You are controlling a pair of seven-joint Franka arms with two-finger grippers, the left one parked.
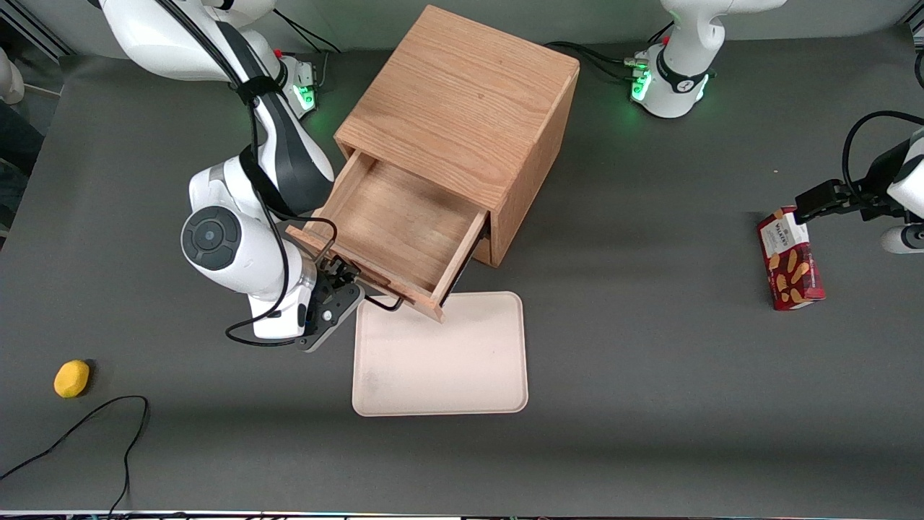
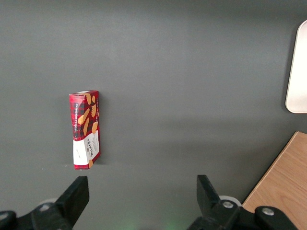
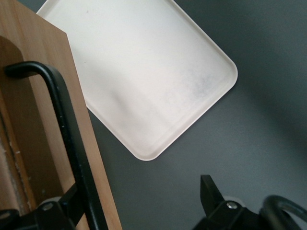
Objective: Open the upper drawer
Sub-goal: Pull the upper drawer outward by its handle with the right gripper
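Drawer stands pulled well out of the cabinet, its front over the tray edge. The gripper sits at the handle, fingers spread wide, one finger behind the bar, and the pull is still going on.

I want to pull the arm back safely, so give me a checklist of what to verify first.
1. Upper drawer pulled out, tray visible: ok.
2. End effector at the drawer front, by the black handle: ok.
3. Fingers released from the handle: not yet, open but one still behind the bar.
4. Drawer's front corner overhangs the beige tray; contact: cannot tell.
5. Lemon and cookie box well away from the cabinet: ok.
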